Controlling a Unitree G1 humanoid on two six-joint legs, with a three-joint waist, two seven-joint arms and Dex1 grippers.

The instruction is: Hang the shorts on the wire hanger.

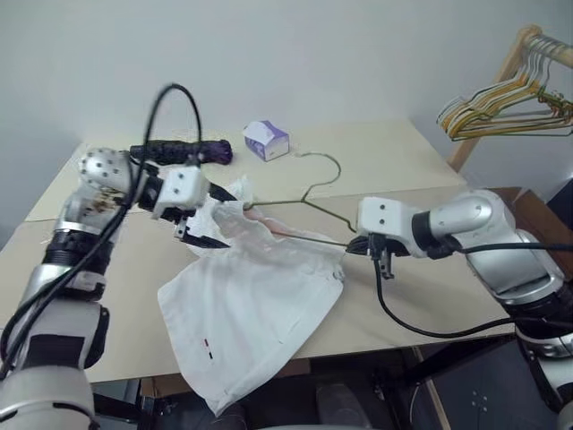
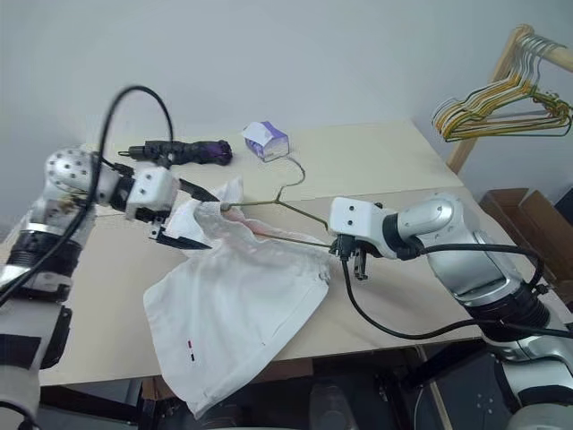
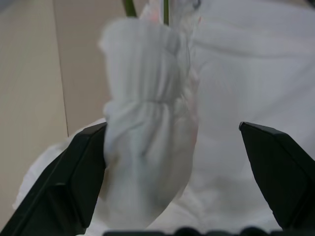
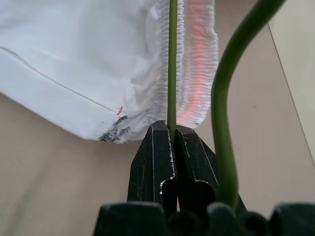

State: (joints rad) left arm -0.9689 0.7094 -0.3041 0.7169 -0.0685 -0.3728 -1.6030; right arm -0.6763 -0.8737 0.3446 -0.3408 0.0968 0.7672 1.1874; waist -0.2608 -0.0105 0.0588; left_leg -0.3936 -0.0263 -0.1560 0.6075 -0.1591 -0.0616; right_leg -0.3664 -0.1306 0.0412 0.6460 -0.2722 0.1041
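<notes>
We see the table (image 1: 403, 161) across mid-frame w/ the shorts (image 1: 251, 313) lying centre, lower part drooping over the near edge. The wire hanger (image 1: 309, 190) sits above them, hook toward the tissue box (image 1: 266, 140) at upper centre. Right gripper (image 4: 172, 135), centre-right, is clamped tight on the hanger's wire. Left gripper (image 3: 172, 147), centre-left, fingers spread wide around bunched waistband, one finger (image 3: 74, 182) touching cloth.

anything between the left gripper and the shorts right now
Nothing visible. The left gripper is open with a bunched fold of the shorts already between its fingers, near the wire hanger that the right gripper pinches.
</notes>
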